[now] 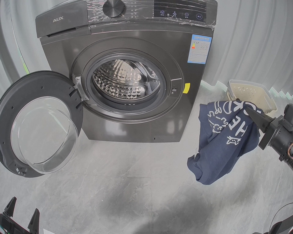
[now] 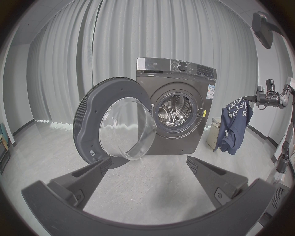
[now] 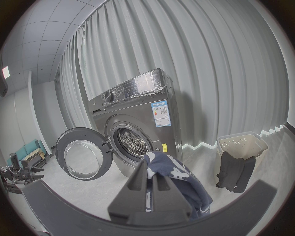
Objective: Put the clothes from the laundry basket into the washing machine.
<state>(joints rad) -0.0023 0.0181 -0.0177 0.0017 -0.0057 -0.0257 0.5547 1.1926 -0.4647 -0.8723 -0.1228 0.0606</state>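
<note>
A navy shirt (image 1: 222,143) is gripped in the closed right pincer (image 1: 249,112) and hangs in front of the laundry basket (image 1: 259,91), beside the washing machine (image 1: 128,39). The carrying step is judged to be in hand; next, the shirt must be swung into the open drum (image 1: 126,80). The left pincer (image 1: 23,210) is seen open and empty.

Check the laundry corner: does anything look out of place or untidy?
Yes. A black garment hangs over the front rim of the basket, draped down its outside rather than lying inside. Crinkled plastic film also covers the top of the washing machine.
</note>
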